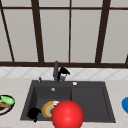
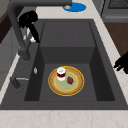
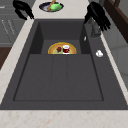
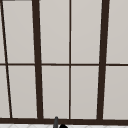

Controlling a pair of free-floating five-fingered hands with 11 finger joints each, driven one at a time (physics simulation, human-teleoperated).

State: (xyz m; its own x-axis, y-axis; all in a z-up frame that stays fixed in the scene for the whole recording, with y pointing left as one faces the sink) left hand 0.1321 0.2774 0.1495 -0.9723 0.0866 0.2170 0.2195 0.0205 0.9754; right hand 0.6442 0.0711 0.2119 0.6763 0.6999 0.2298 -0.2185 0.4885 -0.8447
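A yellow-rimmed plate with a green centre lies in the sink's left basin; the front view shows the same plate. On it stand a small red-and-white jar and a small red piece. My left hand hovers at the basin's front left edge with relaxed fingers, close to the plate; it appears at the right edge of the left side view. My right hand is up at the faucet, fingers stretched down beside it, as the right hand shows.
A large red ball sits in front of the sink's front edge. A dark plate of food is on the left counter and a blue plate on the right. A small white object lies on the sink's back ledge. A window rises behind.
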